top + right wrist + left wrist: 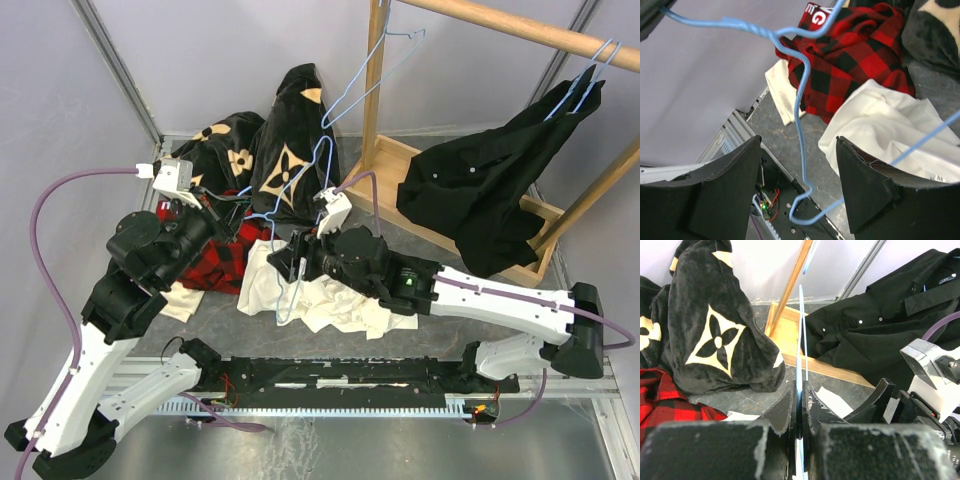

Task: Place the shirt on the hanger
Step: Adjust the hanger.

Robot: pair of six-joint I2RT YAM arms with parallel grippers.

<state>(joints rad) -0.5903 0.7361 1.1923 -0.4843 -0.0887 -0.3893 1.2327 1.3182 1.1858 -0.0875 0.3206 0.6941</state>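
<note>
Left jaws clamped on hanger (pixel 801 330) wire; right jaws apart, wire seen between. Shirt (pixel 880 120) judged limp, light, thin; to be gathered at collar.

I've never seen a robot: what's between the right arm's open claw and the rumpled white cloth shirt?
In the right wrist view, only the thin light-blue wire hanger crosses there, passing through the open right gripper, in front of the white shirt.
</note>
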